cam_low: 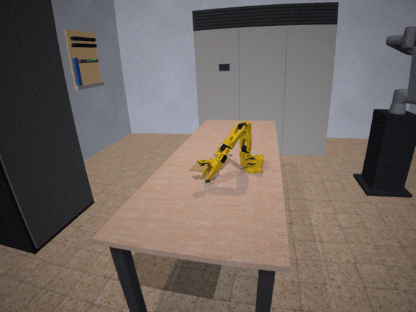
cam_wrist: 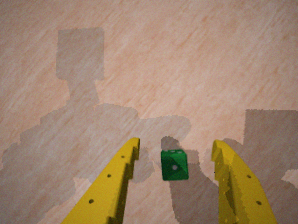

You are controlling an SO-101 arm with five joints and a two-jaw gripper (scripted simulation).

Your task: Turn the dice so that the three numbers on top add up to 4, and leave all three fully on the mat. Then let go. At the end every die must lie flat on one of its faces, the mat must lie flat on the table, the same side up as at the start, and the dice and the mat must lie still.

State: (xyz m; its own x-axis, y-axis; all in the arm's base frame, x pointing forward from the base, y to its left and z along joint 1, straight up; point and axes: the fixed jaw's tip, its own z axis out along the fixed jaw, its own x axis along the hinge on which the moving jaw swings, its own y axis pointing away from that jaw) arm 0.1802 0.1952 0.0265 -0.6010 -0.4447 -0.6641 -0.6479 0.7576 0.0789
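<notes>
A small green die [cam_wrist: 174,165] lies on the bare wooden table between my two yellow fingers, with a gap on each side. The face turned to the wrist camera shows one white pip. My gripper [cam_wrist: 175,145] is open and points down at the table, its tips just above the die. In the exterior view the gripper [cam_low: 206,175] hangs over the die [cam_low: 207,181] near the middle of the table. A tan mat [cam_low: 196,166] lies flat just behind the gripper, partly hidden by it. Of the other two dice, one shows as a small pale speck on the table behind the arm, and one is not visible in either view.
The arm's yellow base [cam_low: 253,164] stands on the table to the right of the gripper. Arm shadows fall across the wood around the die. The table edges are well away from the gripper.
</notes>
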